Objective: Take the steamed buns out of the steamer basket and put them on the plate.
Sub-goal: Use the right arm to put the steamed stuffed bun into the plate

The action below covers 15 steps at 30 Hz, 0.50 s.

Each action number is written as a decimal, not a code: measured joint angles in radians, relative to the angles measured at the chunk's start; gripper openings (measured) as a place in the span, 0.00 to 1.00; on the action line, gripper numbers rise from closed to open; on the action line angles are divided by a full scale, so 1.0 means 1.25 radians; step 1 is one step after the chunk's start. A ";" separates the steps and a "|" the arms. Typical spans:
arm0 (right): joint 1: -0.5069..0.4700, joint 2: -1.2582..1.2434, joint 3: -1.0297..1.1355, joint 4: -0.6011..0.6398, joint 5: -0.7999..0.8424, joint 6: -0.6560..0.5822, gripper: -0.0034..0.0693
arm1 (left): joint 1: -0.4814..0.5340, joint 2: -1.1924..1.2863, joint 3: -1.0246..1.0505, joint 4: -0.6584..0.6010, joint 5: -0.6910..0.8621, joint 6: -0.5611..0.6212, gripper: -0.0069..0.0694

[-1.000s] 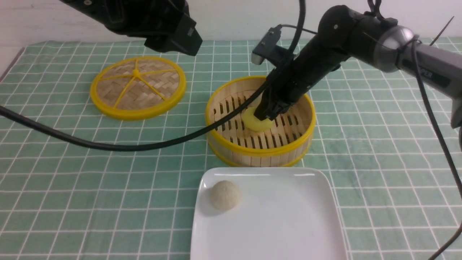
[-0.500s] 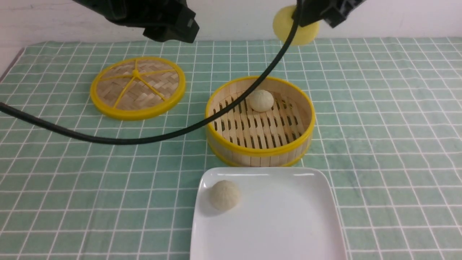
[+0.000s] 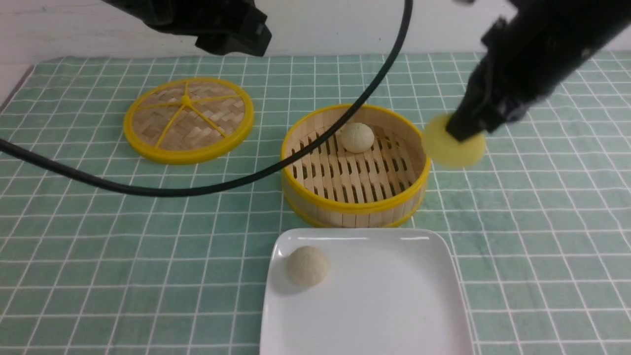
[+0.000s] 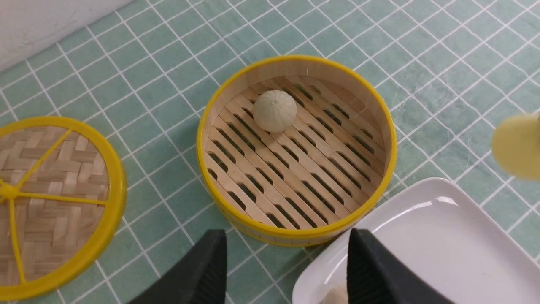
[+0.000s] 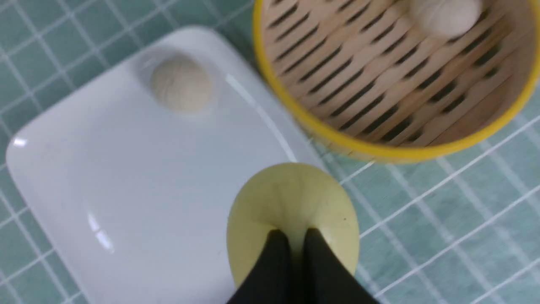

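Observation:
My right gripper [image 3: 461, 132] is shut on the pale yellow bun [image 3: 456, 148] and holds it in the air to the right of the steamer basket [image 3: 355, 209]; the right wrist view shows the yellow bun [image 5: 291, 202] pinched over the plate's edge [image 5: 50, 177]. One off-white bun [image 3: 357, 137] lies in the basket at the back. Another off-white bun [image 3: 306, 266] sits on the white plate [image 3: 394, 305] near its back left corner. My left gripper [image 4: 284, 257] is open and empty, high above the cloth to the left of the basket.
The flat woven lid [image 3: 188, 118] with yellow rim lies to the left of the basket. A black cable [image 3: 197, 190] hangs across the left half and over the basket. The green checked cloth [image 3: 532, 222] covers the table.
My right gripper lifted the yellow bun out of the basket, swung it high at the back, then lowered it to the right of the basket. The left arm stayed still.

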 joint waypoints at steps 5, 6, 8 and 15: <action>0.000 0.000 0.104 0.022 -0.008 -0.049 0.08 | 0.000 -0.029 0.000 0.008 0.070 -0.017 0.62; 0.000 0.000 0.123 0.027 -0.017 -0.058 0.08 | 0.000 -0.049 0.000 0.012 0.089 -0.022 0.62; 0.000 -0.002 0.139 0.029 -0.036 -0.064 0.08 | 0.000 -0.088 0.000 0.011 0.099 -0.028 0.60; 0.000 -0.003 0.143 0.043 -0.077 -0.088 0.08 | 0.000 -0.243 -0.001 0.002 0.130 -0.036 0.52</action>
